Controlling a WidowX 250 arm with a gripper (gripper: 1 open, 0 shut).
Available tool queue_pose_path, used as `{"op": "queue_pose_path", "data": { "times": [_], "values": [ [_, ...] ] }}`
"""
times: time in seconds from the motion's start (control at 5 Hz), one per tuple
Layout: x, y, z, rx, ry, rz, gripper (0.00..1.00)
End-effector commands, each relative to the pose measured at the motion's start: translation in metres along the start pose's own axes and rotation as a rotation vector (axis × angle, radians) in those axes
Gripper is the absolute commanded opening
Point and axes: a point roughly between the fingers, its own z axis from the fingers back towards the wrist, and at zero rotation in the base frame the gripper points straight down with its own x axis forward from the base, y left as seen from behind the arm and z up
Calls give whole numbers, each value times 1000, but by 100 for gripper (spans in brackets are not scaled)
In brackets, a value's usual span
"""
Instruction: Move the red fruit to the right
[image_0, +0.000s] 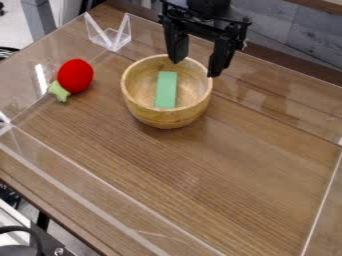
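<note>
Glossy wood-grain table (201, 190), smooth pale wooden bowl (167, 110), clear plastic walls (80, 215), matt red fruit (75, 74).

A wooden table (201, 170) carries a wooden bowl (167, 105) and, left of it, the red fruit (74, 75).

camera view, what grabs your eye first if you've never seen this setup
The bright red fruit stands out at the far left of the wooden table, its green cap toward the viewer. Near the middle sits a wooden bowl with a flat green block inside. The black gripper hangs open just above the bowl's far rim.
</note>
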Motion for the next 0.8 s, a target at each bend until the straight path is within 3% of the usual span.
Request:
{"op": "queue_pose_path", "data": {
  "times": [0.0,0.2,0.6],
  "values": [
    [-3,11,-5,-8,13,51,100],
    [-7,34,-3,-9,9,-24,100],
    [-36,134,-18,-7,-51,36,100]
  ]
}}
